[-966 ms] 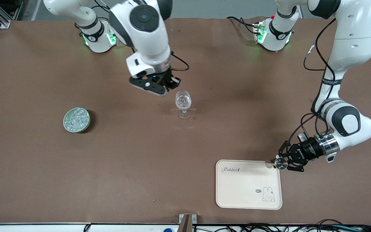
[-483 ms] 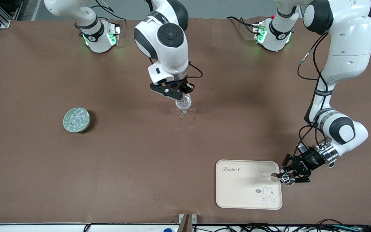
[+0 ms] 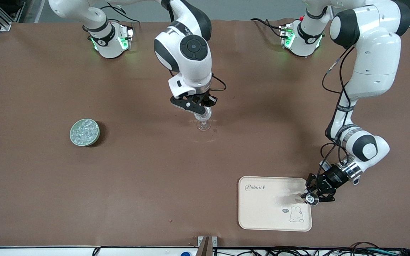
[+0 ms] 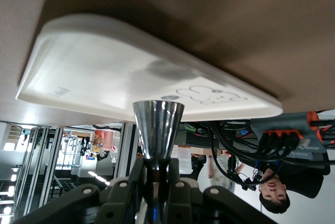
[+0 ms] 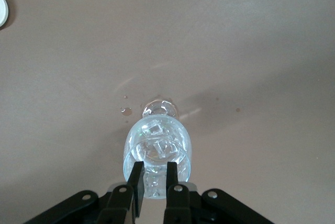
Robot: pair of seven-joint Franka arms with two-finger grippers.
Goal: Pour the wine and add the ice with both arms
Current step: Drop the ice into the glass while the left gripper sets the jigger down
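Observation:
A clear wine glass [image 3: 203, 123] stands mid-table with ice cubes in its bowl [image 5: 157, 141]. My right gripper [image 3: 200, 111] hangs just over its mouth; in the right wrist view [image 5: 153, 176] the fingers stand a narrow gap apart with a glassy ice cube between them. A green bowl [image 3: 84, 132] holds a heap of ice [image 3: 84, 130] toward the right arm's end. My left gripper [image 3: 313, 196] is shut on the stem of a small steel cone-shaped cup [image 4: 157, 124], held at a tilt over the edge of the cream tray [image 3: 262, 209].
The tray [image 4: 104, 62] has a rabbit drawing and lies near the front edge of the table. A few water drops [image 5: 125, 111] lie on the brown table next to the glass's foot. Cables run along the table's front edge.
My right gripper moved from beside the glass to right over its mouth and came lower. My left gripper carried the steel cup along the tray's edge toward the rabbit drawing.

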